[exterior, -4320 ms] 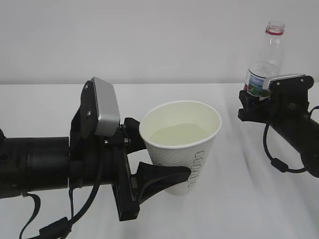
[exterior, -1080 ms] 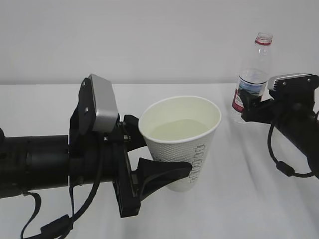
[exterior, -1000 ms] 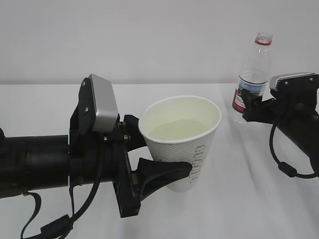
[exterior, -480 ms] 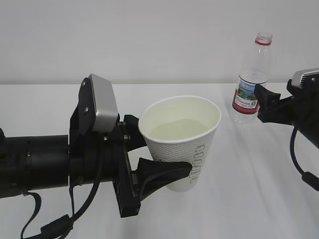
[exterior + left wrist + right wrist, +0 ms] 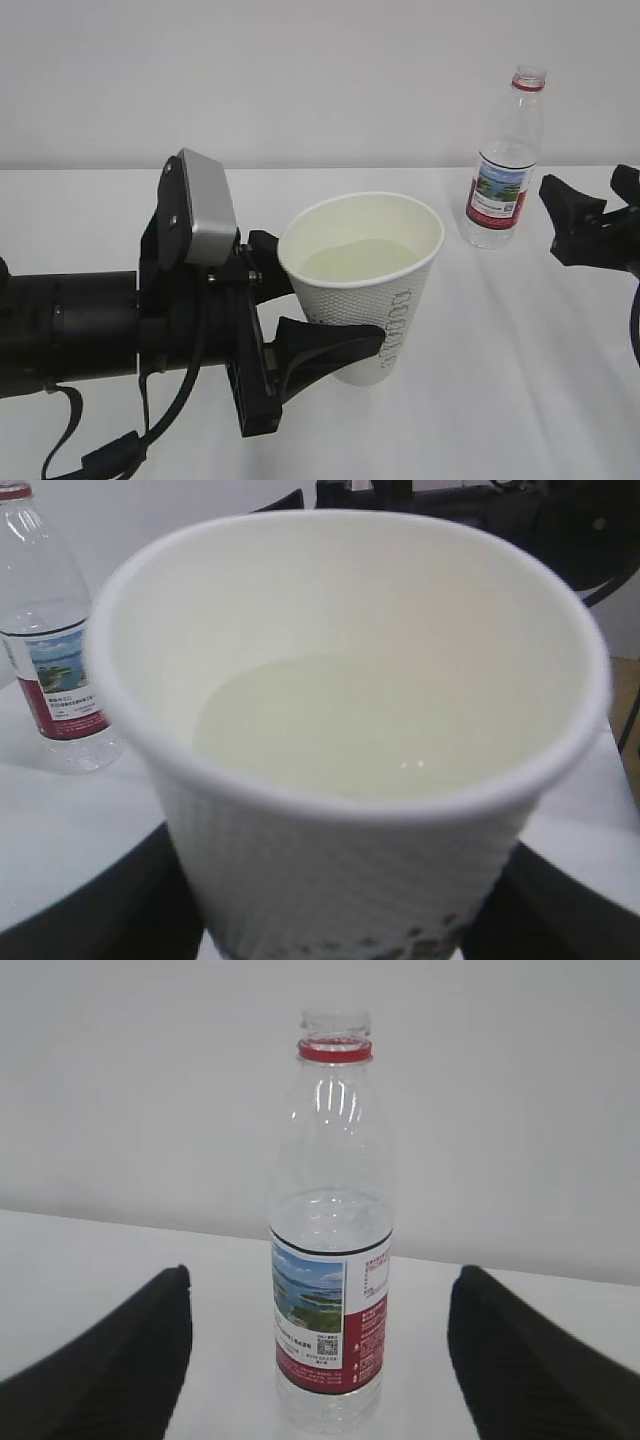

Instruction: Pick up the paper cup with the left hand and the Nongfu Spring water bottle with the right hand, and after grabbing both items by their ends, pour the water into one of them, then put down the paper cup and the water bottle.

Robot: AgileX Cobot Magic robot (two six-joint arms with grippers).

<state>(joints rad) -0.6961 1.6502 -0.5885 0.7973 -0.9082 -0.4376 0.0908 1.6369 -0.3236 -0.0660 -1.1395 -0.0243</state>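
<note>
My left gripper [image 5: 325, 300] is shut on the white paper cup [image 5: 365, 290], with one black finger on each side of its dimpled wall. Clear water [image 5: 370, 730] fills the cup [image 5: 350, 680] to about half. The cup's base is clear of the table. The Nongfu Spring water bottle [image 5: 500, 180] stands upright and uncapped on the table at the back right. My right gripper [image 5: 590, 195] is open, just right of the bottle and apart from it. In the right wrist view the bottle [image 5: 330, 1290] stands ahead of the spread fingers [image 5: 110, 1360].
A white table [image 5: 480, 380] runs back to a plain pale wall. The left arm's black body and silver module [image 5: 205, 210] fill the left foreground. In the left wrist view the bottle [image 5: 55, 650] stands at the left and the right arm [image 5: 500, 510] crosses the top.
My right gripper has let go of the bottle and drawn back to the right. The bottle stays standing on the table. The left gripper and cup have not moved.
</note>
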